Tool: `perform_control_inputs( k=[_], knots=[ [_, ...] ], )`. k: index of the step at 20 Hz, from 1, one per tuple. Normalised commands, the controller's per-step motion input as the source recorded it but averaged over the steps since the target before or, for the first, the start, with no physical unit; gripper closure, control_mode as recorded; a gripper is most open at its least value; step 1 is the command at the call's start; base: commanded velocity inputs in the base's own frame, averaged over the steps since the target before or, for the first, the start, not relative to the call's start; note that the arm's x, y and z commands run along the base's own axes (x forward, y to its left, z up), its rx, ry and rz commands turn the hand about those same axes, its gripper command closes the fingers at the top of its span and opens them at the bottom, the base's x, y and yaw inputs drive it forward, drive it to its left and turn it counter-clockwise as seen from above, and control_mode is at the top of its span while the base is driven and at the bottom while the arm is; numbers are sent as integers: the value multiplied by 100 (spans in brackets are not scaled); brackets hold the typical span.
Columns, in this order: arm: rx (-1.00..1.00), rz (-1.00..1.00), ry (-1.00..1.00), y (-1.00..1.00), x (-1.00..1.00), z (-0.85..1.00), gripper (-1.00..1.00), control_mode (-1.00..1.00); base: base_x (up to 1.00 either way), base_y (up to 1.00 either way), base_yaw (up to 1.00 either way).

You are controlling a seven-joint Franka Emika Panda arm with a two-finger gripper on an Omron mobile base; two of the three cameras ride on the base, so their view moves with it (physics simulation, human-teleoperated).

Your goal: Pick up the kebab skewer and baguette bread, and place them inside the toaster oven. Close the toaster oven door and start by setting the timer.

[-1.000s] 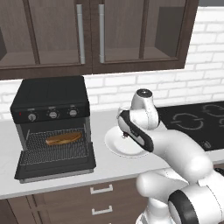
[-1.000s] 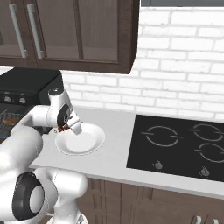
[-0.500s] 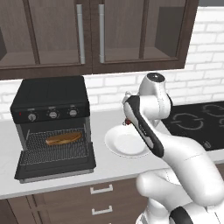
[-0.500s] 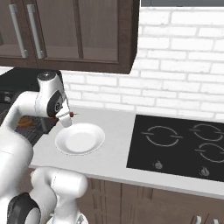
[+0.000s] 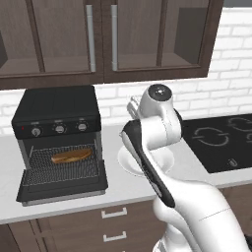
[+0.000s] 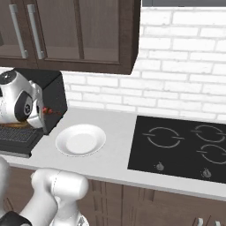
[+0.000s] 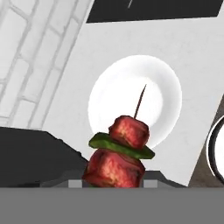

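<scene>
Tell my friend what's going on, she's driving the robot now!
Gripper: shut on the short kebab skewer of red chunks and a green slice, held up in the air above the round white plate.
The orange-brown baguette bread already lies on the wire rack inside the boxy black toaster oven.
The flat black toaster oven door is dropped open.
Done: bread in, skewer picked up.
Left: put the skewer in the oven, shut the door, turn the timer knob.

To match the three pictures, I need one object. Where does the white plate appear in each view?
Left base view: white plate, centre, partly behind the arm.
Right base view: plate, left of centre, beside the cooktop.
Hand view: plate, centre, behind the kebab skewer.
Shared landmark: the cooktop.
</scene>
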Motion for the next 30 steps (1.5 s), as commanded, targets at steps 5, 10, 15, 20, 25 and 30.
perform_control_inputs(
  k=[5,10,15,20,25,30],
  knots=[
    [5,-19,-18,82,-5,0,100,-100,0,0,0],
    [1,-4,-15,98,0,-1,100,-100,0,0,0],
    [0,0,-3,99,-2,-13,100,-100,0,0,0],
    [1,0,-1,82,4,-21,100,-100,0,0,0],
    [8,0,-1,20,21,-22,100,-100,0,0,0],
    [4,0,-1,37,29,-28,100,-100,0,0,0]
  ],
)
